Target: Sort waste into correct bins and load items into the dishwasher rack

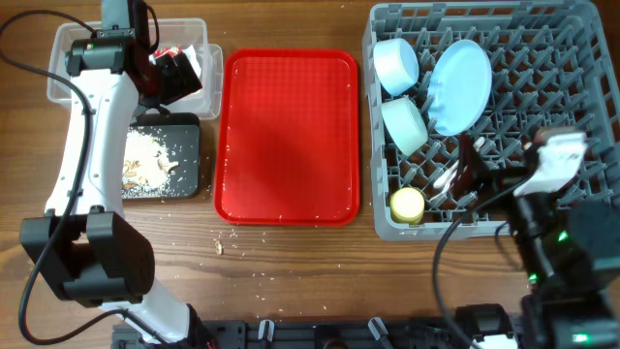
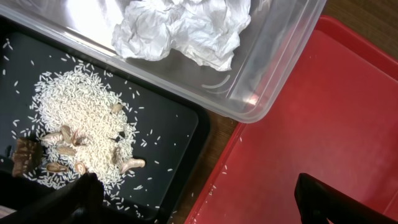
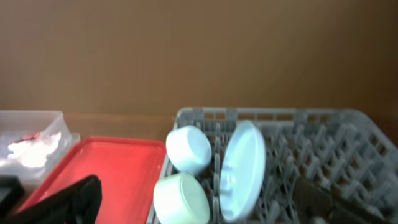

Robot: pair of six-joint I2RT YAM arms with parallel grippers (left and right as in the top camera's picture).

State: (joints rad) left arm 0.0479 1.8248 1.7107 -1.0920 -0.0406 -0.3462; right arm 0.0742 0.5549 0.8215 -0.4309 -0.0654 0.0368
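The grey dishwasher rack [image 1: 552, 87] at the right holds two pale bowls [image 1: 395, 64] [image 1: 405, 124], a pale blue plate [image 1: 459, 85] on edge, a yellow cup [image 1: 407, 204] and white cutlery [image 1: 443, 179]. The clear tub [image 2: 280, 56] holds crumpled tissue [image 2: 186, 28] and a red-and-white wrapper [image 1: 172, 52]. The black tray [image 2: 168, 124] holds rice and brown food scraps [image 2: 81, 118]. My left gripper [image 2: 199, 205] is open and empty, above the black tray's right edge. My right gripper [image 3: 199, 208] is open and empty over the rack's front, facing the bowls [image 3: 188, 149] and plate [image 3: 242, 168].
The flat red tray [image 1: 286, 136] lies between the bins and the rack, with a few rice grains on it. Scattered crumbs [image 1: 232, 247] lie on the wooden table in front of it. The left arm spans the black tray and tub.
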